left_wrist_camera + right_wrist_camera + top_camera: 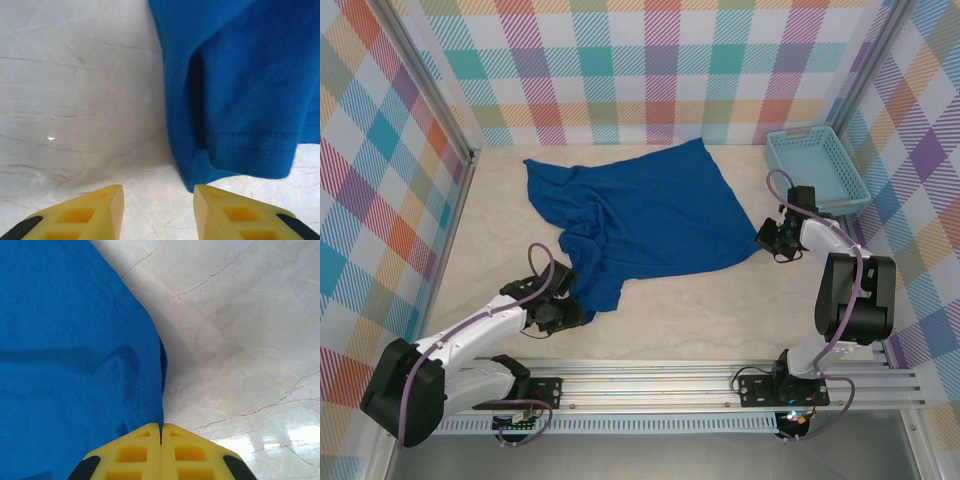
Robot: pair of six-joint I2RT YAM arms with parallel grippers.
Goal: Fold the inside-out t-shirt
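Note:
The royal-blue inside-out t-shirt (pixel 640 215) lies spread and rumpled across the middle of the table, with a bunched fold at its near left. My left gripper (pixel 568 308) sits low at that near-left corner. In the left wrist view it (pixel 158 212) stands open, bare table between its yellow fingers (pixel 95 212), and the shirt's stitched hem (pixel 240 150) lies just ahead of the right finger. My right gripper (pixel 767 238) is at the shirt's right corner. In the right wrist view it (pixel 160 432) is shut, with the hemmed edge of the t-shirt (pixel 75 340) pinched in the seam between its tips.
A light-blue plastic lattice basket (pixel 817 168) stands at the back right, close behind the right arm. Checked walls enclose the pale marbled table (pixel 710 315) on three sides. A metal rail (pixel 720 385) with the arm bases runs along the near edge.

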